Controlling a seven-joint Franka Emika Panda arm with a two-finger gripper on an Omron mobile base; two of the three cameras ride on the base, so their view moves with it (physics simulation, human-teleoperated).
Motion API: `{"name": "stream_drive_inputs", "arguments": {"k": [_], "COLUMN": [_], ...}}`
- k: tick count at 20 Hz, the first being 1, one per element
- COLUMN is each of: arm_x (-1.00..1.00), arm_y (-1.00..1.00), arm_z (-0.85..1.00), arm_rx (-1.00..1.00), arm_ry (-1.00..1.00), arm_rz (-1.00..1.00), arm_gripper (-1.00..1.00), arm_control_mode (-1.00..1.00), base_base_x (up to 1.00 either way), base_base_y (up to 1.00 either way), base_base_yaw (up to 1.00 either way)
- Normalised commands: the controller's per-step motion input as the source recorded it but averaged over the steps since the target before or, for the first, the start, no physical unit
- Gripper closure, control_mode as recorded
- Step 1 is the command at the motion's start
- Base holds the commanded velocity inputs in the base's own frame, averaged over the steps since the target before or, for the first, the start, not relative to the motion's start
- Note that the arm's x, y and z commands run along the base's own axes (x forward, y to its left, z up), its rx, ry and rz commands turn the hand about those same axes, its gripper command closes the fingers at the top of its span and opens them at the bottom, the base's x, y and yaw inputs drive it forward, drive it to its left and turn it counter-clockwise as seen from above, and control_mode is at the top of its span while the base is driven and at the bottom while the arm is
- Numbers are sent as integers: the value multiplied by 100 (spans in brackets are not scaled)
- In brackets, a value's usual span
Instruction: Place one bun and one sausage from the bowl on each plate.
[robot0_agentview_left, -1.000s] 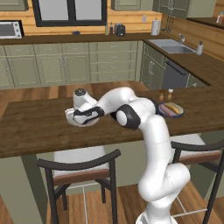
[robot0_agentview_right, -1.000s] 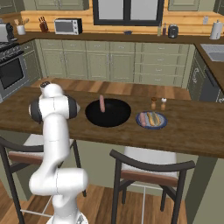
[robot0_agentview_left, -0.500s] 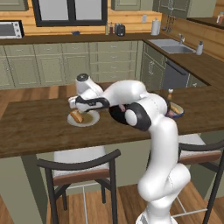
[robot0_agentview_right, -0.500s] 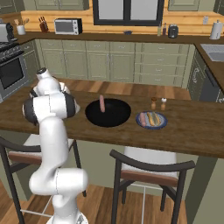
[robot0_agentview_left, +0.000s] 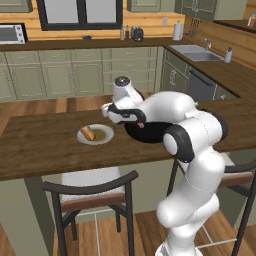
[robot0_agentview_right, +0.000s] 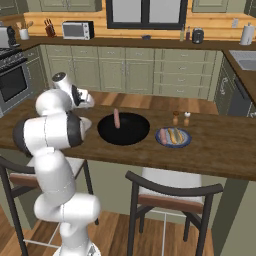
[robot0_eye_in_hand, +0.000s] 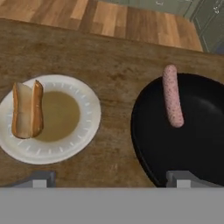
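Note:
The white plate (robot0_eye_in_hand: 89, 114) with a tan centre holds a split bun (robot0_eye_in_hand: 27, 109) on its left side. Right of it sits the wide black bowl (robot0_eye_in_hand: 192, 144) with one pink sausage (robot0_eye_in_hand: 173, 95) lying near its rim. My gripper (robot0_eye_in_hand: 111, 180) hangs open and empty above the bare counter between plate and bowl. From the left base view my gripper (robot0_agentview_left: 116, 119) is above the white plate's (robot0_agentview_left: 107, 136) right edge, bun (robot0_agentview_left: 88, 132) beside it, bowl (robot0_agentview_left: 150, 132) partly behind the arm. The greyish-blue plate (robot0_agentview_right: 187, 137) right of the bowl (robot0_agentview_right: 130, 132) carries a bun (robot0_agentview_right: 175, 135) and a sausage (robot0_agentview_right: 164, 136).
Two small shakers (robot0_agentview_right: 180, 118) stand behind the blue plate. Bar stools (robot0_agentview_right: 170, 192) are tucked under the counter's near edge, one also below the white plate (robot0_agentview_left: 95, 185). The wooden counter (robot0_eye_in_hand: 113, 57) stretches past both dishes.
My gripper has lifted off the white plate and swung right toward the bowl, leaving the bun on the plate. Its jaws stay wide.

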Motion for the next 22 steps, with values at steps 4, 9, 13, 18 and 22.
{"name": "stream_drive_inputs", "arguments": {"k": [4,9,13,18,22], "arm_x": [0,1,35,40,47], "arm_y": [-100,-97,-100,-28,22], "arm_z": [-17,1,-26,-48,-14], "arm_rx": [9,3,0,1,2], "arm_ry": [12,6,15,0,-5], "arm_rz": [0,0,0,2,3], "arm_gripper": [-100,-100,-100,-100,-100], "arm_control_mode": [-100,-100,-100,-100,-100], "base_base_x": [0,0,0,0,0], "base_base_y": [0,0,0,0,0], "base_base_yaw": [0,0,0,0,0]}}
